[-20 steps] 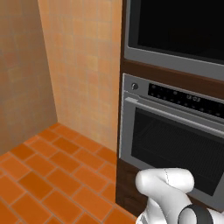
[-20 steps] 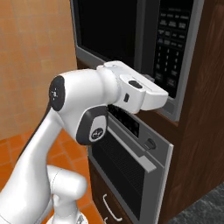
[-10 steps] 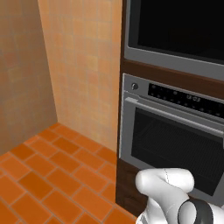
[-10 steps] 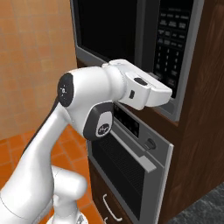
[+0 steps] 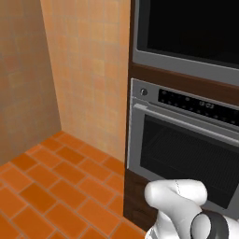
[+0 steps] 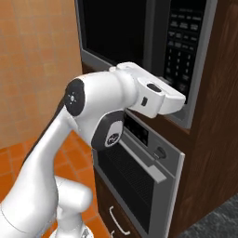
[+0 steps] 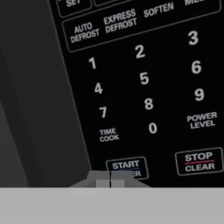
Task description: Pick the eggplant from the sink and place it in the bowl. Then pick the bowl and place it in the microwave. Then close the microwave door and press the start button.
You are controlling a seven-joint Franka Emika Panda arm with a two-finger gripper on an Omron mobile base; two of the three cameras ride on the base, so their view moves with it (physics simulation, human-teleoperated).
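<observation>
The microwave is built into a dark wood cabinet, and its black glass microwave door stands closed. In the hand view the keypad is very close, and the START button sits just above my gripper. The two grey fingertips are pressed together, shut on nothing. In the right base view my hand reaches against the lower part of the control panel. The eggplant, the sink and the bowl are out of view.
A steel oven with a bar handle sits right under the microwave, with a drawer below it. An orange tiled wall and a terracotta floor lie to the left. The cabinet side is at the right.
My hand has pushed a little further forward to the microwave's control panel, with the elbow shifting right. The door and oven have not moved.
</observation>
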